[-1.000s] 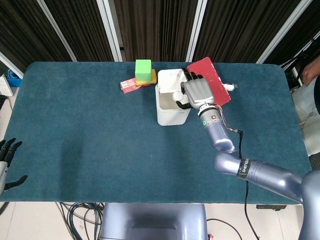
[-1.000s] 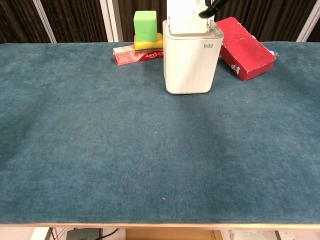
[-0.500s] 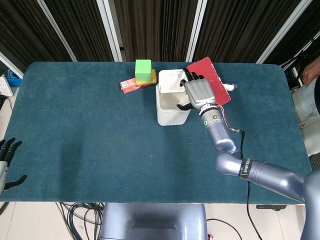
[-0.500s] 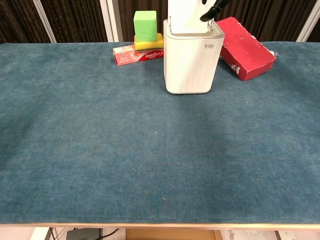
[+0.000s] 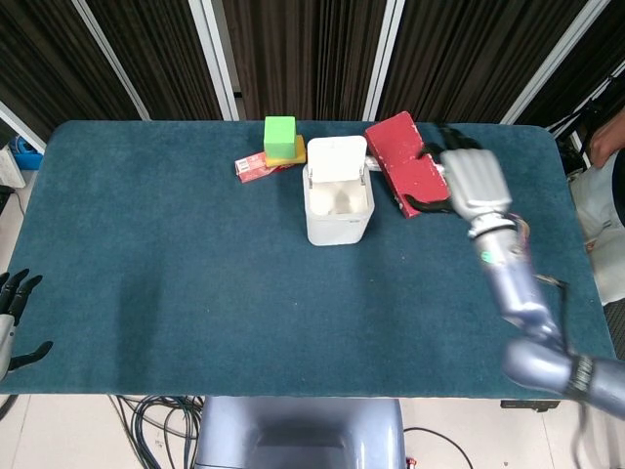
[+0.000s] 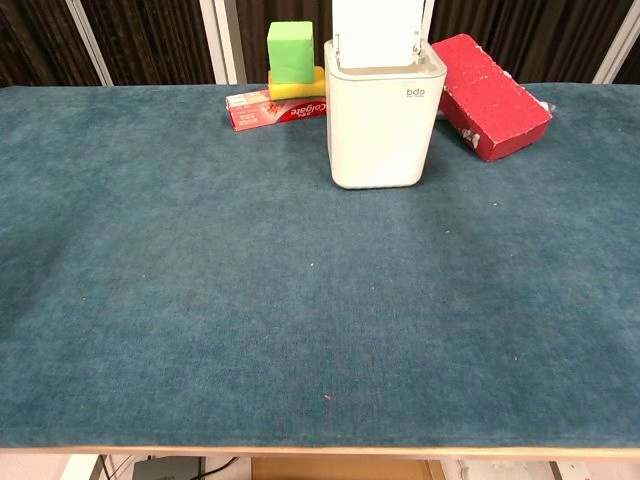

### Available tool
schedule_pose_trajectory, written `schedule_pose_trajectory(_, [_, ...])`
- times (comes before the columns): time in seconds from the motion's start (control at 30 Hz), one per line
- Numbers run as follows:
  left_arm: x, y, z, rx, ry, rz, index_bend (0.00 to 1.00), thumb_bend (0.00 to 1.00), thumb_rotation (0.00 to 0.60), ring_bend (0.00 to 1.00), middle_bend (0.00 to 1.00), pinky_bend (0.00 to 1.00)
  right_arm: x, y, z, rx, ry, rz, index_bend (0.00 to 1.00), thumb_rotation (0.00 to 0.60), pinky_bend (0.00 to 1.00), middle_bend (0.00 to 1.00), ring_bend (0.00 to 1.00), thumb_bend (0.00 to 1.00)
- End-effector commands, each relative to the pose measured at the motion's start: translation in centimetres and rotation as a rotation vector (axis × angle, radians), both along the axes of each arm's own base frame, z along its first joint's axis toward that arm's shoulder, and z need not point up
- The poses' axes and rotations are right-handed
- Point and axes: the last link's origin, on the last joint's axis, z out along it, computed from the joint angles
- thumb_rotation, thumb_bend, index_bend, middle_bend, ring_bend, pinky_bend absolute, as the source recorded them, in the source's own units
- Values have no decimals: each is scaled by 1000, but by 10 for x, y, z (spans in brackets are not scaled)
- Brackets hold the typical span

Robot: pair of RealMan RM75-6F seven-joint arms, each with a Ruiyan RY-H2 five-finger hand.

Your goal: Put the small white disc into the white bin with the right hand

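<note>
The white bin (image 5: 337,227) stands at the middle back of the table with its lid (image 5: 335,156) raised; the chest view shows its front wall (image 6: 380,130). I cannot make out the small white disc in either view. My right hand (image 5: 472,182) hovers to the right of the bin, over the right end of the red block (image 5: 400,159), with its fingers loosely apart and nothing in them. It is out of the chest view. My left hand (image 5: 12,315) hangs off the table's front left corner with its fingers spread and empty.
Left of the bin, a green cube (image 5: 279,135) sits on a yellow sponge (image 5: 291,153) beside a red toothpaste box (image 5: 250,168). The red block (image 6: 492,95) lies angled just right of the bin. Bare blue cloth (image 6: 300,300) covers the front of the table.
One second ago my right hand held the white disc over the bin's opening. The disc then left the hand, and the hand has swung right, away from the bin.
</note>
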Motion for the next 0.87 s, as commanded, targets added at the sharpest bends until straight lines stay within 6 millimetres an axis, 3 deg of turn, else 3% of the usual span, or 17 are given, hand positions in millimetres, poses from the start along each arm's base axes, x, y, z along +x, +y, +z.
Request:
schedule_pose_trajectory(0.03, [0, 1, 0, 4, 7, 0, 177, 172, 600, 11, 136, 11, -65, 56, 29, -56, 29, -44, 316, 600, 235, 112, 132, 128])
schedule_pose_trajectory(0.13, [0, 2, -1, 10, 10, 2, 177, 172, 600, 12, 136, 12, -104, 96, 30, -95, 86, -24, 302, 600, 235, 112, 132, 128])
schedule_pose_trajectory(0.23, [-1, 4, -4, 6, 8, 2, 173, 172, 600, 11, 136, 12, -145, 149, 18, -124, 142, 10, 294, 600, 235, 112, 132, 140])
schedule_pose_trajectory(0.43, [-1, 7, -9, -2, 10, -13, 145, 172, 600, 11, 137, 12, -182, 213, -15, -68, 157, 16, 241, 600, 234, 106, 132, 148])
schedule_pose_trajectory(0.63, [-2, 9, -12, -8, 9, -14, 135, 172, 600, 11, 138, 12, -193, 235, -41, -11, 196, -4, 215, 600, 234, 100, 128, 150])
schedule_pose_trajectory(0.87, [-1, 8, -10, 7, 4, -28, 132, 172, 600, 12, 139, 12, -193, 225, -57, 20, 196, -9, 193, 600, 234, 94, 125, 153])
